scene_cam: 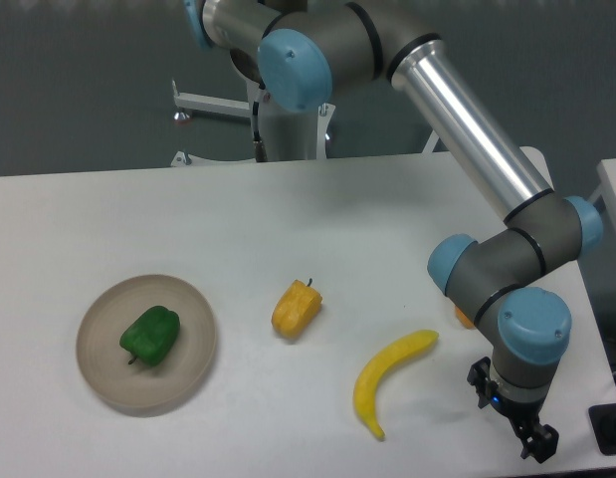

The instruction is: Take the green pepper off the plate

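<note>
The green pepper [150, 336] lies on the round beige plate [103, 376] at the front left of the table. My gripper [537, 445] hangs low over the table's front right corner, far to the right of the plate and apart from everything. Its dark fingers [531, 433] stand apart, open. Nothing shows between them.
A yellow-orange pepper [296, 310] lies mid-table, right of the plate. A yellow banana [387, 376] lies between it and my gripper. A small orange object [464, 319] peeks out behind my wrist. The table's right edge is close to the gripper.
</note>
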Available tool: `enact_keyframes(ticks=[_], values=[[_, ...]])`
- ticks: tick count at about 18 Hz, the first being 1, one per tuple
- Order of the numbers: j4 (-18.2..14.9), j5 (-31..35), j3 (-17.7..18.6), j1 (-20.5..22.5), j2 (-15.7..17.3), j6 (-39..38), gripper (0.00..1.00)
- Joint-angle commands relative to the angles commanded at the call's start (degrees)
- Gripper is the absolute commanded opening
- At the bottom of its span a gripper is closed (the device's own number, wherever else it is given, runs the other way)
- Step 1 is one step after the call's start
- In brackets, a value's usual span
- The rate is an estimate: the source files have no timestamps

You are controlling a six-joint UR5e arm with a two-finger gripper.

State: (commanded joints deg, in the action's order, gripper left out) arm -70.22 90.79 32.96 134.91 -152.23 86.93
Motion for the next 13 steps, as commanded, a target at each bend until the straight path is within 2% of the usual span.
enact_keyframes(ticks=[8,11,13], values=[[-0.5,0.0,0.9,-0.6,1.3,-3.0,1.0],[-2.3,-0.5,3.0,-1.3,3.6,-6.1,1.0],[-4.5,-0.6,4.7,-2.5,6.4,-10.4,1.0]])
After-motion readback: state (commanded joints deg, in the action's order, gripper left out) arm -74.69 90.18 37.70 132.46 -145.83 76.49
